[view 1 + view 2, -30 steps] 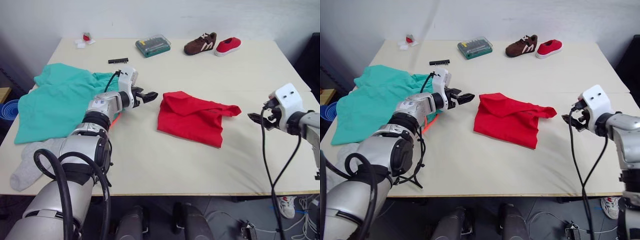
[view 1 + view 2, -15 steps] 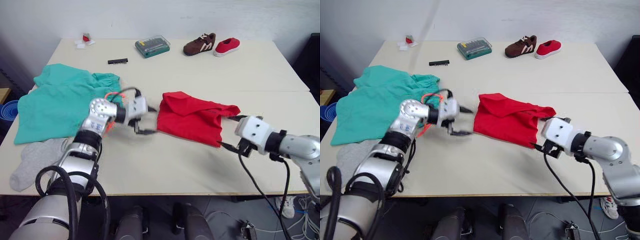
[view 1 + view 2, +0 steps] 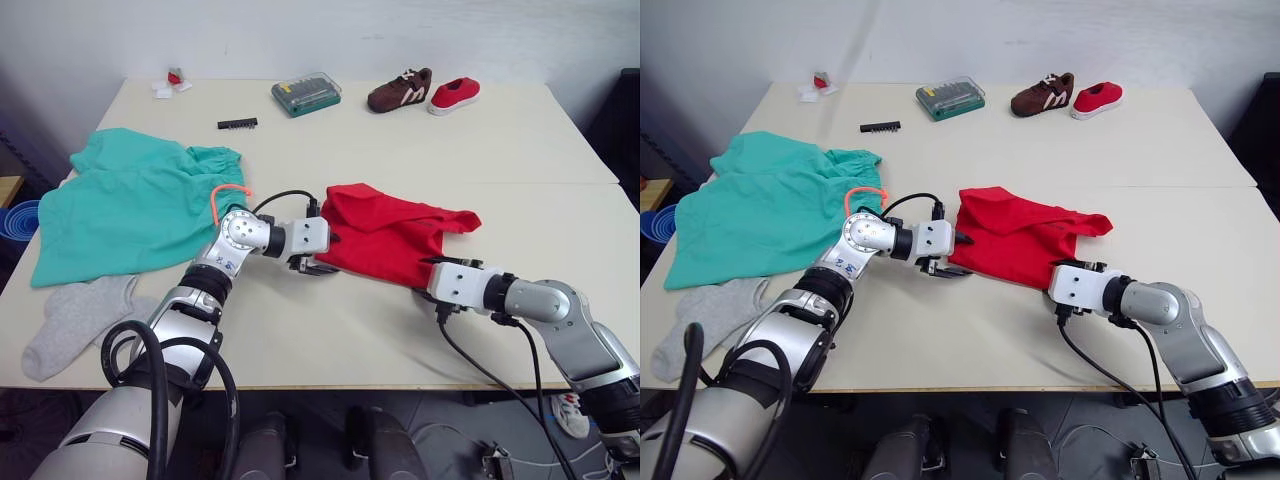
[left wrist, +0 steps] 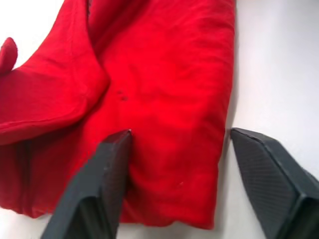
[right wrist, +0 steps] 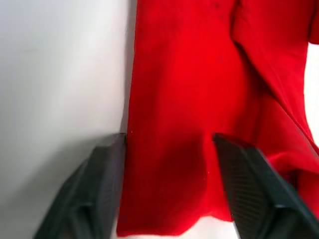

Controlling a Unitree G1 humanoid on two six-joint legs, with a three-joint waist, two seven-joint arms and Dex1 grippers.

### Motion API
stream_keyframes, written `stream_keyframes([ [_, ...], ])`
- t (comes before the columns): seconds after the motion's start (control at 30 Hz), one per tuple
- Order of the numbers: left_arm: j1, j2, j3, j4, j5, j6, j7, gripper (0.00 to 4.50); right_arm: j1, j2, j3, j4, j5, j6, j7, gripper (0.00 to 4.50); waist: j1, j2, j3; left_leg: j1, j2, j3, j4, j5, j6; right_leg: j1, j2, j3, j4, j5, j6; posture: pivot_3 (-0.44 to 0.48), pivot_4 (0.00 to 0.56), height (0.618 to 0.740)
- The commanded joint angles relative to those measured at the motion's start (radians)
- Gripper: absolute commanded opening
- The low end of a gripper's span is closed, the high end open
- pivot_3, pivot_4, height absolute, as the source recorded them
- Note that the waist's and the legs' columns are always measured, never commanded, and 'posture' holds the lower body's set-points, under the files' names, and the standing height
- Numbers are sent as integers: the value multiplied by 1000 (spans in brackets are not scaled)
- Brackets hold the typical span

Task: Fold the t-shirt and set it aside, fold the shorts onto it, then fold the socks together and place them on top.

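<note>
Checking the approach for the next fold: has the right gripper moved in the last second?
Yes. The right gripper has swung in from the table's right side to the t-shirt's near right corner.

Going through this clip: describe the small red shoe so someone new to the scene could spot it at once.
Start at the table's far edge, on the robot's right side. Two small shoes sit there side by side; the red shoe is the right-hand one, next to the brown shoe. It is plain red with a white sole, far smaller than the red t-shirt.

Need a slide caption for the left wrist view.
Open left claw straddling the near edge of the folded red t-shirt.
</note>
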Motion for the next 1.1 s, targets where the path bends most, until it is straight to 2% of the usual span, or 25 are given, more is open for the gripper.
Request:
stream_keyframes([
  [0.03, -18, -11, 1, 10, -8, 18, -26, 2492, 8, 7, 2, 16, -23, -18, 2, 1936, 0, 0, 0, 0, 0, 0, 0, 0, 0, 0, 0, 0, 0, 0, 0, 0, 150, 740],
  [0.2, 30, 10, 12, -73, -71, 52, -188, 955, 58, -4, -35, -48, 25, 1, 44, 209, -2, 0, 0, 0, 0, 0, 0, 0, 0, 0, 0, 0, 0, 0, 0, 0, 150, 740],
  [0.23, 43, 17, 12, -97, -79, 57, -207, 638, 65, -6, -40, -56, 25, 3, 47, 0, -2, 0, 0, 0, 0, 0, 0, 0, 0, 0, 0, 0, 0, 0, 0, 0, 150, 740],
  [0.3, 64, 28, 14, -139, -92, 74, -231, 16, 73, -6, -45, -64, 23, 4, 49, 0, -2, 0, 0, 0, 1, 0, 0, 0, 0, 0, 0, 0, 0, 0, 0, 0, 150, 740],
  [0.4, 89, 49, 17, -190, -107, 101, -256, 16, 85, -7, -52, -80, 25, 6, 55, 0, -3, 0, 0, 0, 1, 0, 0, 0, 0, 0, 0, 0, 0, 0, 0, 0, 150, 740],
  [0.5, 136, 87, 15, -287, -144, 154, -335, 16, 135, -21, -71, -160, 86, 21, 107, 0, -2, 0, 0, 0, 1, 0, 0, 0, 0, 0, 0, 0, 0, 0, 0, 0, 150, 740],
  [0.7, 367, 242, 0, -701, -248, 347, -491, 16, 328, -70, -129, -402, 199, 87, 179, 0, -4, 1, -1, 0, 1, -2, -1, 0, -1, 0, 1, 4, 0, 0, -1, 0, 150, 740],
  [0.83, 544, 328, 9, -950, -295, 466, -470, 16, 449, -65, -146, -506, 181, 107, 147, 0, -3, 1, -1, 1, 2, -3, -1, -1, -2, 2, 0, 8, 0, -1, -2, 0, 150, 740],
  [0.93, 608, 358, 13, -1042, -312, 521, -439, 16, 489, -58, -150, -534, 171, 114, 128, 0, 1, 1, -1, 4, 1, -5, -1, -2, -1, 7, 0, 7, -2, -1, -2, 0, 150, 740],
  [1.0, 637, 359, 11, -1060, -309, 539, -403, 16, 514, -47, -144, -545, 151, 111, 104, 0, 3, 2, -1, 9, 1, -8, -1, -5, -3, 14, 0, 4, -6, -1, -2, 0, 150, 740],
  [1.1, 640, 333, -1, -1000, -272, 528, -326, 16, 542, -34, -136, -554, 130, 114, 78, 0, 6, 2, -2, 15, 2, -10, -3, -12, -4, 21, -1, 4, -10, -2, -3, 0, 150, 740],
])
